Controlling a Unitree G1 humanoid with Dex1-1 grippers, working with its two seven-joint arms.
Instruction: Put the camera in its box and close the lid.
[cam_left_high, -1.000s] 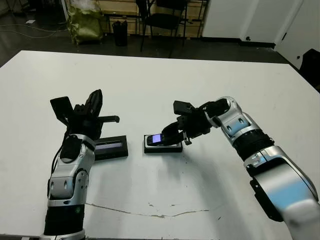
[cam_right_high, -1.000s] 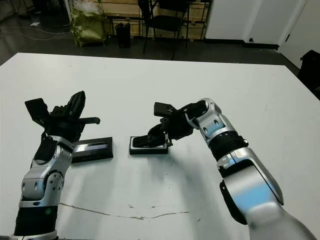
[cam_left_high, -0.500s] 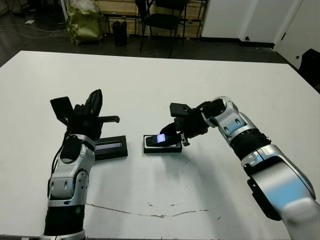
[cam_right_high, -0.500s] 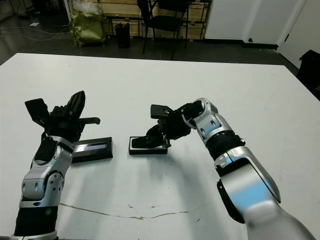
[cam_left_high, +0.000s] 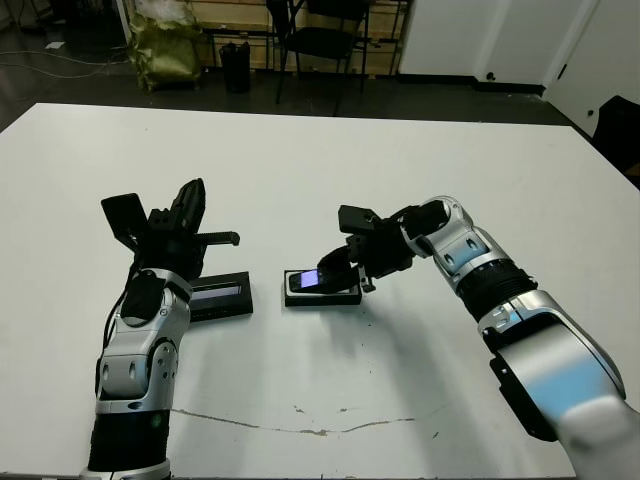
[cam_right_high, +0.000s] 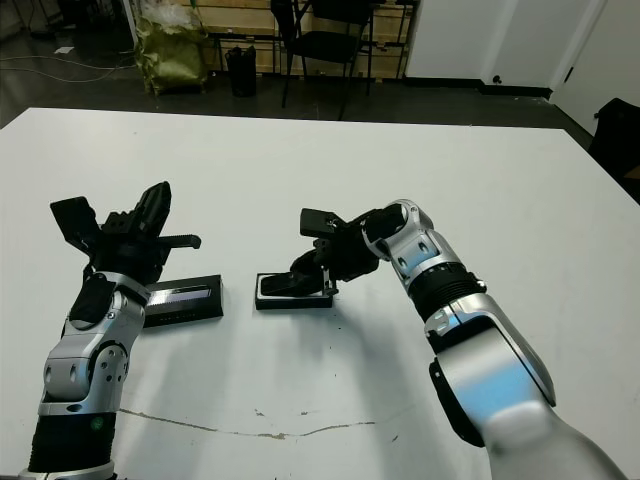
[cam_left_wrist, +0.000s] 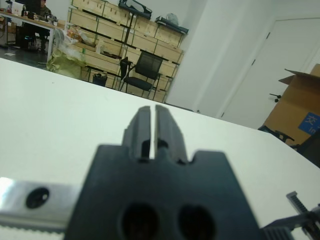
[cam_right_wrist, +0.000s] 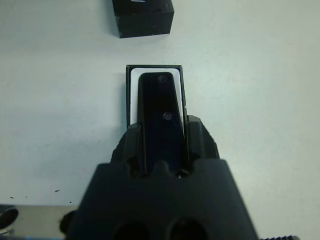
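Observation:
The camera (cam_left_high: 322, 278), a slim black bar with a pale lit screen, lies tilted in the box (cam_left_high: 322, 297), a shallow black tray with white lining (cam_right_wrist: 133, 80) in mid-table. My right gripper (cam_right_wrist: 161, 142) is shut on the camera's near end, one finger on each long side. The lid (cam_left_high: 220, 297), flat and black with a pale strip, rests on the table left of the box; its end shows in the right wrist view (cam_right_wrist: 142, 17). My left gripper (cam_left_wrist: 152, 131) is raised above the lid's left side, shut on nothing.
A thin dark crack line (cam_left_high: 300, 428) runs across the white table near its front edge. Beyond the far edge stand a chair (cam_left_high: 320, 40), a yellow-green bag (cam_left_high: 165, 45) and wooden crates.
My right gripper has shifted slightly left with the camera, but the box has stayed in place. The left arm and the lid have not moved.

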